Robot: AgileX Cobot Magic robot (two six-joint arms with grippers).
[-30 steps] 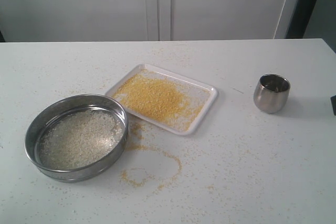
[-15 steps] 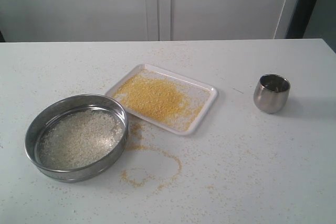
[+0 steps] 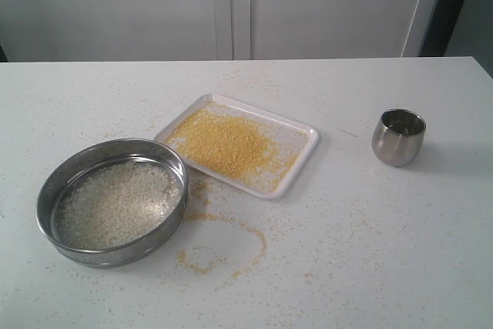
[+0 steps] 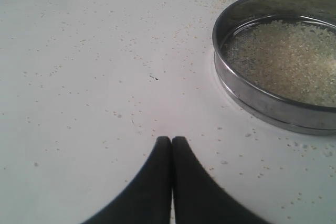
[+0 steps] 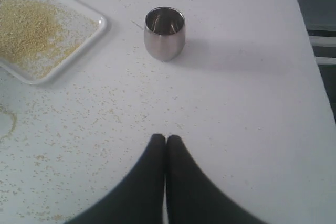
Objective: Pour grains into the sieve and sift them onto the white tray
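At far left, the left gripper [image 4: 171, 141], clenched and empty, hovers near the sieve [image 3: 115, 253] of pale grains [image 3: 115, 204]. A careless sweep could knock it into the adjacent white tray [image 3: 299, 142], scattering meal [image 3: 227, 144]. The right gripper [image 5: 166, 139], likewise clenched, could topple the cup [image 3: 398, 137].

I see a white table [image 3: 431, 267] backed by pale wall panels [image 3: 115, 5], with a dark vertical strip [image 3: 445, 1] far right, in even light.
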